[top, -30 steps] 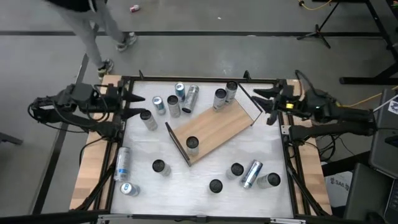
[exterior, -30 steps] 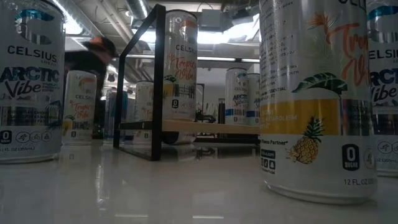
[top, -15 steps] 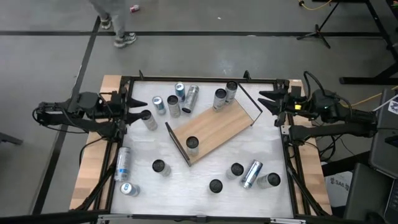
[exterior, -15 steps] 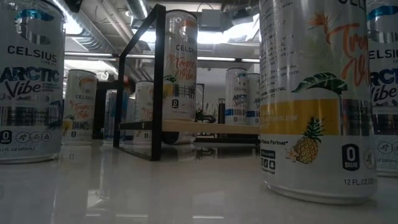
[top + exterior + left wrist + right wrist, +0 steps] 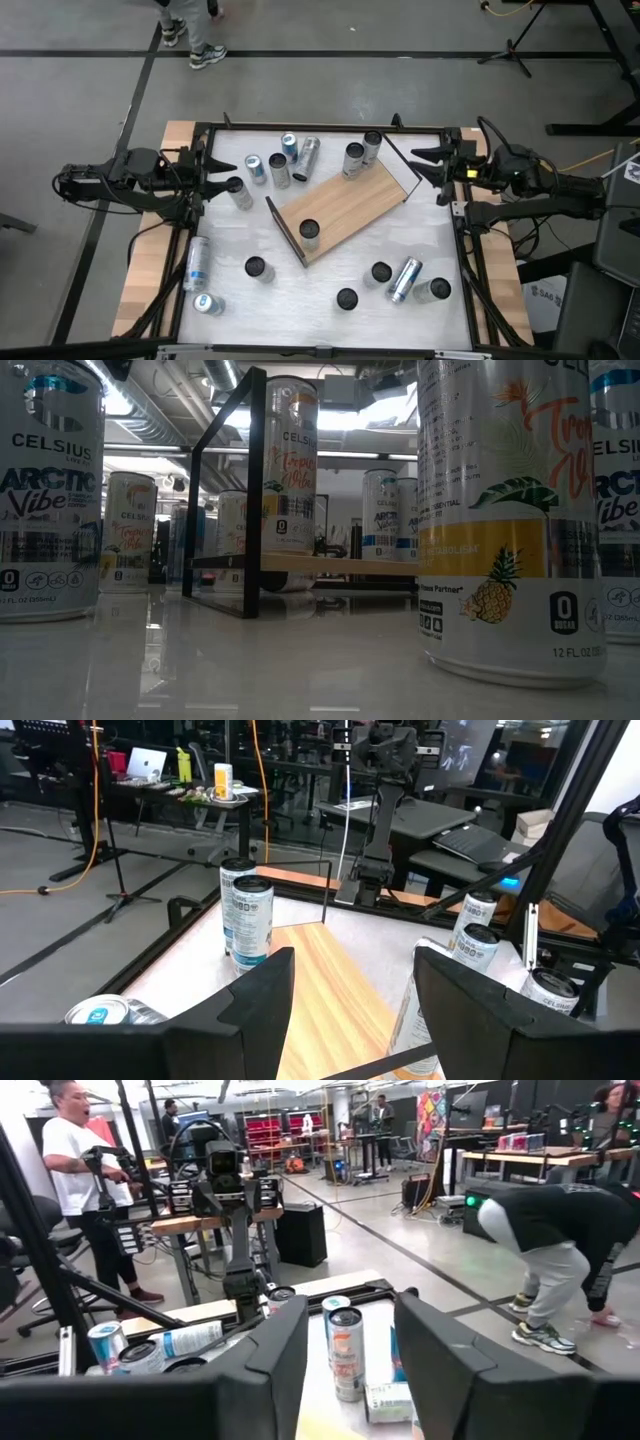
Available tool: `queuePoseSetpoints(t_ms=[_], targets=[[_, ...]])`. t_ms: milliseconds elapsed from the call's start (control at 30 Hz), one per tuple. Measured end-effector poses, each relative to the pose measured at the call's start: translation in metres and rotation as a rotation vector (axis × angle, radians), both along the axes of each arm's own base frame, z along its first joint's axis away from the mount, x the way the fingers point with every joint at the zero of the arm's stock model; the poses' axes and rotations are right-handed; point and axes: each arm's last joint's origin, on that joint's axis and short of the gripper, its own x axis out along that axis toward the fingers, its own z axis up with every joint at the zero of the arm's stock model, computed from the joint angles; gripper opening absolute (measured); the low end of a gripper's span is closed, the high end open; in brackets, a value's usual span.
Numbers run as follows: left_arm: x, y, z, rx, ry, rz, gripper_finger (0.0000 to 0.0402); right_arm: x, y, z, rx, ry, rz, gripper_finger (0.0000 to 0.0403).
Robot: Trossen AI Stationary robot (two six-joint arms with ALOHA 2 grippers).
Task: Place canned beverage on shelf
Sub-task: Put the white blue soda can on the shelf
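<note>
- The left gripper (image 5: 215,172) hangs at the left edge of the table, its two dark, flat-faced fingers (image 5: 258,995) parted with a clear gap and holding nothing.
- The right gripper (image 5: 425,165) sits at the table's right edge; its blocky matte black fingers (image 5: 277,1350) show a gap between them in its own wrist view and grip nothing.
- The shelf (image 5: 345,211) lies slanted across the middle of the table: a flat rectangular board of light-brown wood grain, framed at each short end by a thin black wire rectangle.
- One canned beverage (image 5: 310,231) stands upright on the shelf near its lower-left end; in the low view it is a slim glossy cylinder (image 5: 289,480) with tropical print.
- Other cans ring the shelf: a cluster (image 5: 279,165) above its left end, some upright and some lying on their sides, and two more (image 5: 361,152) near its upper edge.
- A silver can (image 5: 405,279) lies tipped near the lower right among upright ones, and another (image 5: 196,262) lies along the left side.
- The table (image 5: 320,310) has a pale, smooth, faintly reflective top with pale wooden side planks (image 5: 145,270).
- A person (image 5: 562,1250) bends over in the room beyond.
</note>
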Motion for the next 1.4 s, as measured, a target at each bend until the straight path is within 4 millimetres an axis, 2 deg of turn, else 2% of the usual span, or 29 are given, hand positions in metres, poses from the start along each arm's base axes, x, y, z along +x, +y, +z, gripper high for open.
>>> queuePoseSetpoints(t_ms=[100,267,400,467,733,1100,1200,1400], targets=[[0.000,0.000,0.000,0.000,0.000,0.000,0.0199,0.000,0.000,0.001,0.013,-0.011,0.001,0.0192],[0.000,0.000,0.000,0.000,0.001,0.000,0.0199,0.000,0.000,0.001,0.027,-0.022,0.006,0.0286],[0.000,0.000,0.000,0.000,0.001,0.000,0.0199,0.000,0.002,0.001,0.024,-0.015,0.068,0.0367],[0.000,0.000,0.000,0.000,0.001,0.000,0.0199,0.000,0.003,0.001,0.025,-0.015,0.111,0.0391],[0.000,0.000,0.000,0.000,0.001,0.000,0.0199,0.001,0.005,0.001,0.025,-0.014,0.180,0.0356],[0.000,0.000,0.000,0.000,0.001,0.000,0.0199,0.001,0.005,0.001,0.025,-0.014,0.184,0.0355],[0.000,0.000,0.000,0.000,0.001,0.000,0.0199,0.001,0.007,0.001,0.024,-0.016,0.231,0.0356],[0.000,0.000,0.000,0.001,0.002,0.000,0.0199,0.017,0.010,0.002,0.056,-0.035,0.356,0.0353]])
